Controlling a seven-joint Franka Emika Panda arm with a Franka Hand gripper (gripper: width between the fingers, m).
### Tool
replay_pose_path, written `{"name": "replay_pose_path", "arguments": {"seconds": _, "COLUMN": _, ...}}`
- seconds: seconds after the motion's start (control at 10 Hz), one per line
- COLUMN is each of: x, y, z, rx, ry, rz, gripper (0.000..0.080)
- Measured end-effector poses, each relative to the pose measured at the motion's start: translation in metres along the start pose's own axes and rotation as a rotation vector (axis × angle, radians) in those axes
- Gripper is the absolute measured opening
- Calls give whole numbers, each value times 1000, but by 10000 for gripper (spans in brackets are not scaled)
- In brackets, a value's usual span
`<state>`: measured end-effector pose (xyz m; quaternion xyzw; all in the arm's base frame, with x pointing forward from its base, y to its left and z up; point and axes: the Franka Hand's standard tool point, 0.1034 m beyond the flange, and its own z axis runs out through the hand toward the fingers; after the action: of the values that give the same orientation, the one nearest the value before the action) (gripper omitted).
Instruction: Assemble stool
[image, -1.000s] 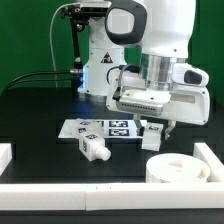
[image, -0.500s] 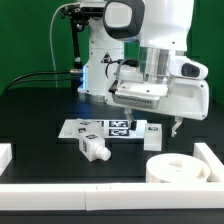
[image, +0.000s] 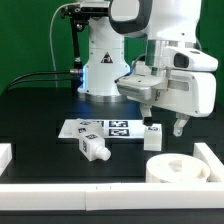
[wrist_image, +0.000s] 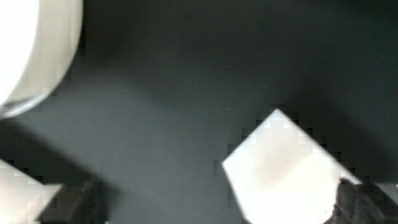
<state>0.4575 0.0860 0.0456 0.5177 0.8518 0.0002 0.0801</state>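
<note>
The round white seat (image: 178, 170) lies on the black table at the front right. One white tagged leg (image: 153, 137) stands just behind it; another leg (image: 93, 148) lies on its side further to the exterior view's left. My gripper (image: 164, 122) hangs open and empty just above the first leg, with its fingers spread. In the wrist view the gripper (wrist_image: 217, 206) shows only dark fingertips (wrist_image: 71, 204) at the frame edge. A blurred white leg (wrist_image: 294, 160) lies between them, and a curved white edge, probably the seat (wrist_image: 32, 60), is off to one side.
The marker board (image: 104, 127) lies flat behind the legs. Long white border rails run along the front (image: 90, 196), the left (image: 5, 155) and the right (image: 211, 155) of the table. The robot base (image: 100, 65) and cables stand at the back.
The wrist has turned and the gripper has shifted toward the exterior view's right, spreading its fingers over the standing leg. That leg has gone from a slight tilt to level; the other parts on the table have not moved.
</note>
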Motion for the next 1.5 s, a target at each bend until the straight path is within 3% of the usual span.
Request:
{"name": "replay_pose_path", "arguments": {"seconds": 0.2, "x": -13, "y": -14, "z": 5, "rx": 23, "ry": 14, "rz": 16, "gripper": 649}}
{"name": "replay_pose_path", "arguments": {"seconds": 0.5, "x": -11, "y": -12, "z": 4, "rx": 23, "ry": 18, "rz": 238, "gripper": 649}}
{"name": "replay_pose_path", "arguments": {"seconds": 0.8, "x": -2, "y": -5, "z": -1, "rx": 23, "ry": 26, "rz": 717, "gripper": 649}}
{"name": "replay_pose_path", "arguments": {"seconds": 1.0, "x": 2, "y": -4, "z": -1, "rx": 62, "ry": 21, "rz": 979, "gripper": 649}}
{"name": "replay_pose_path", "arguments": {"seconds": 1.4, "x": 4, "y": -2, "z": -1, "rx": 78, "ry": 32, "rz": 1212, "gripper": 649}}
{"name": "replay_pose_path", "arguments": {"seconds": 1.5, "x": 1, "y": -4, "z": 0, "rx": 97, "ry": 28, "rz": 1306, "gripper": 649}}
